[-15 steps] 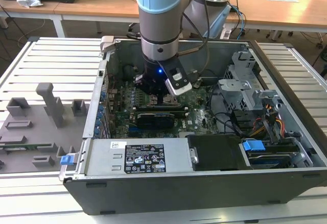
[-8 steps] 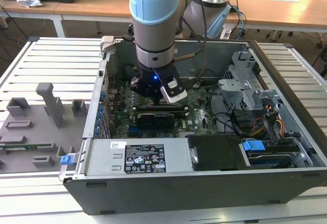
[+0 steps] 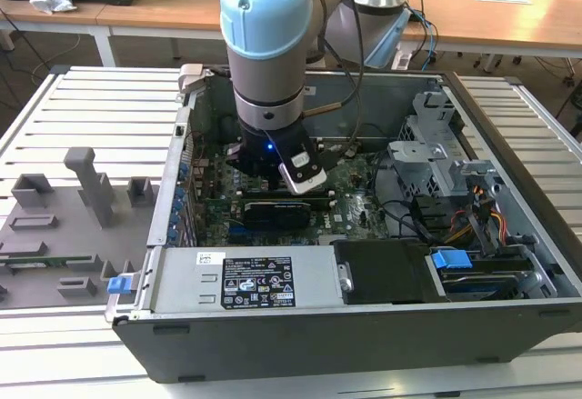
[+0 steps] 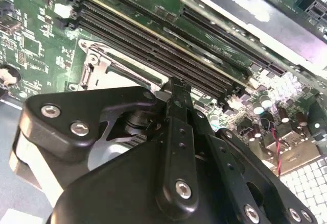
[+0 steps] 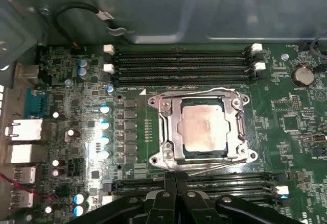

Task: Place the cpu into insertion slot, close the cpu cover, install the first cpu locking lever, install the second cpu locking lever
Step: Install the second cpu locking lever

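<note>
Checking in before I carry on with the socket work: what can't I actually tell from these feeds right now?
- Exterior view: the insertion slot is hidden behind the arm's wrist and the tool.
- Second wrist view: the tool's body covers most of the cpu cover; the cpu is hidden.
- First wrist view: the cpu sits under the cover, but whether each locking lever is latched is too fine to tell; the tool is cut off by the edge.

Lab bench: slatted metal table (image 3: 91, 99), opened computer case (image 3: 364, 326), desks (image 3: 509, 17).
</note>
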Motion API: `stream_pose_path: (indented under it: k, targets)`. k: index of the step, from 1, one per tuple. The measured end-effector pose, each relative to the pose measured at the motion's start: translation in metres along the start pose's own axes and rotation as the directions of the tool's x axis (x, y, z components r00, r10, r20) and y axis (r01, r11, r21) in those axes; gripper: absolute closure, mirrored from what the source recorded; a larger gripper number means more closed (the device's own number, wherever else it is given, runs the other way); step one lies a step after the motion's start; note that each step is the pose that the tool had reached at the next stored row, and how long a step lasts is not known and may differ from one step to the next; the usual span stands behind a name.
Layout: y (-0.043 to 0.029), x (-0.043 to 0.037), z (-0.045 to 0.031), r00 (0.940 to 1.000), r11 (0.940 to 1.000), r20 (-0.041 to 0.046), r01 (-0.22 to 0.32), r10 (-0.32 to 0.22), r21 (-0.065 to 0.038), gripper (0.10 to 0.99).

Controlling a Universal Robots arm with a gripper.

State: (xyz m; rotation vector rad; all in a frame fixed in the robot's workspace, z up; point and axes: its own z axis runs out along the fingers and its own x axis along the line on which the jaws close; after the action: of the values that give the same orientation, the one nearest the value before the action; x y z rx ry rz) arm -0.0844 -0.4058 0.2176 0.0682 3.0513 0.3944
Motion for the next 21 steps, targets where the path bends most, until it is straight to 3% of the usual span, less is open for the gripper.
stream_pose_path:
  k: [1,4,7,12,21]
  targets:
    - [-0.0008,0.0026,0.0005,1.0,0.9998,-0.0008,-0.001,0.001,-0.02,0.98]
    - [-0.0015,0.0059,0.0024,1.0,0.9992,-0.0016,-0.003,0.003,-0.04,0.98]
    - [-0.0024,0.0086,0.0056,1.0,0.9986,-0.0019,-0.004,0.004,-0.052,0.98]
    - [-0.0053,0.0108,0.0157,1.0,0.9978,-0.0026,-0.005,0.005,-0.066,0.98]
    - [-0.0063,0.012,0.0238,1.0,0.9977,-0.0032,-0.005,0.005,-0.067,0.98]
